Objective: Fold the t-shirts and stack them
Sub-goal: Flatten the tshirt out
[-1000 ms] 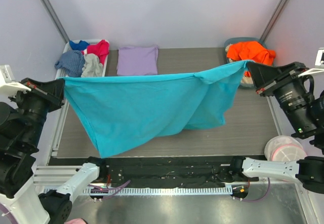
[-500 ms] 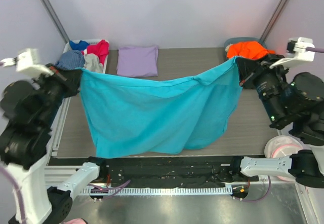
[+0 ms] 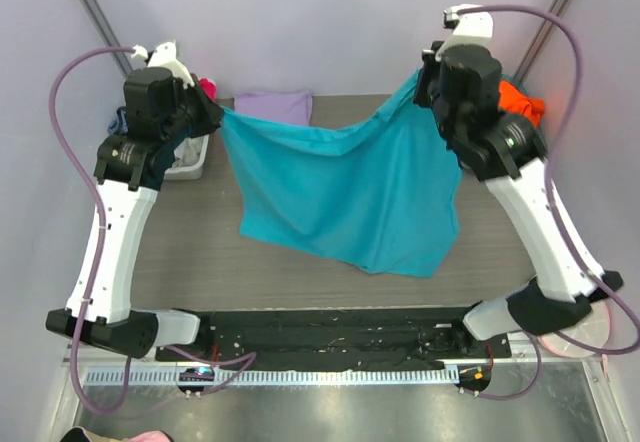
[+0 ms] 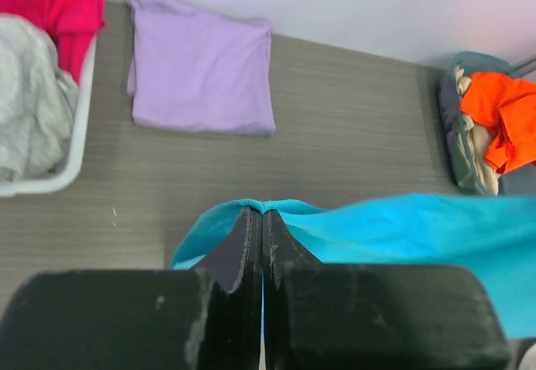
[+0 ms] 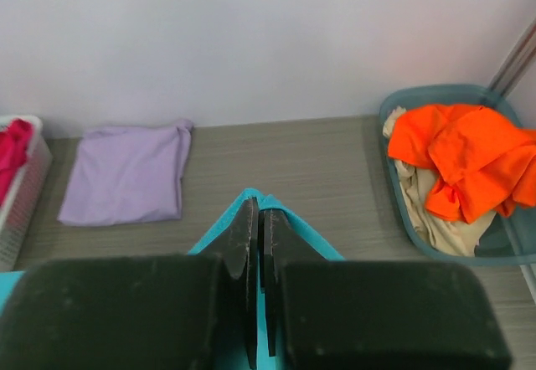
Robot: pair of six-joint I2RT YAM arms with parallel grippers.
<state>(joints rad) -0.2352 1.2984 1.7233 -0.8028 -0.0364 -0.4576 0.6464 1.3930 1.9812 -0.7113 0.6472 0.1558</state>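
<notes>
The teal t-shirt [image 3: 350, 187] hangs spread between both arms above the table, its lower edge drooping toward the mat. My left gripper [image 3: 214, 114] is shut on its left corner, and the wrist view shows the teal t-shirt [image 4: 402, 228] pinched at the tips of the left gripper [image 4: 262, 213]. My right gripper [image 3: 422, 84] is shut on the right corner; its wrist view shows teal t-shirt cloth [image 5: 293, 219] wrapped over the tips of the right gripper [image 5: 260, 205]. The folded lavender t-shirt [image 3: 275, 105] lies at the back of the table, partly behind the teal one.
A white bin [image 3: 192, 157] with red, blue and grey garments [image 4: 33, 69] stands at the back left. A teal basket [image 5: 402, 211] holding an orange garment [image 5: 465, 156] stands at the back right. A white round container [image 3: 585, 332] sits at the near right.
Both arms swung inward from the sides, down and toward the back of the table, carrying the teal t-shirt with them. The shirt now hangs narrower and further back, hiding part of the lavender shirt.
</notes>
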